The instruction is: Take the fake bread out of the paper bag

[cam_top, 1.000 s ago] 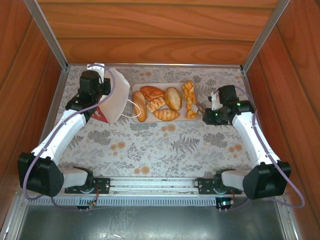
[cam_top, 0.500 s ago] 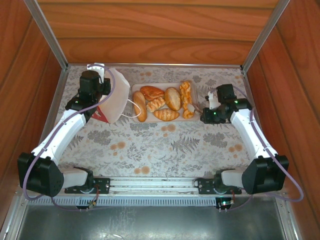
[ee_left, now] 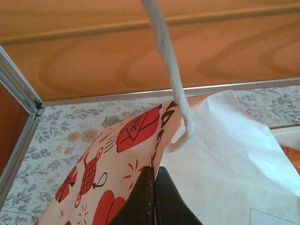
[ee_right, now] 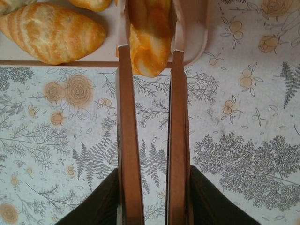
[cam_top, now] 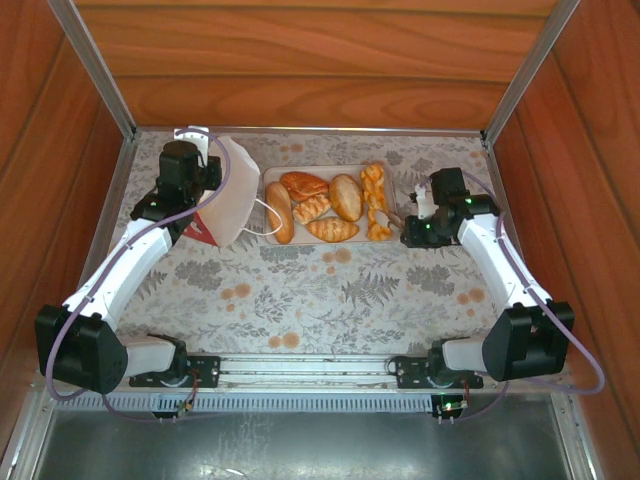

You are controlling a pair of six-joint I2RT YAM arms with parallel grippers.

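The paper bag is held up at the back left, white with red prints. My left gripper is shut on the bag's edge, a string handle hanging in front of it. Several pieces of fake bread lie on a pale pink tray. A knobbly twisted stick rests along the tray's right side. My right gripper is open a little, holding tongs with their tips either side of that stick's near end. A croissant lies to their left.
The tray's rounded corner sits just right of the tongs' tips. Wooden walls and a metal frame close in the back and both sides. Floral tablecloth stretches from the tray to the arm bases.
My right gripper has shifted slightly left toward the tray, and the tongs it holds have parted a little around the twisted stick. The left arm and the bag have not moved.
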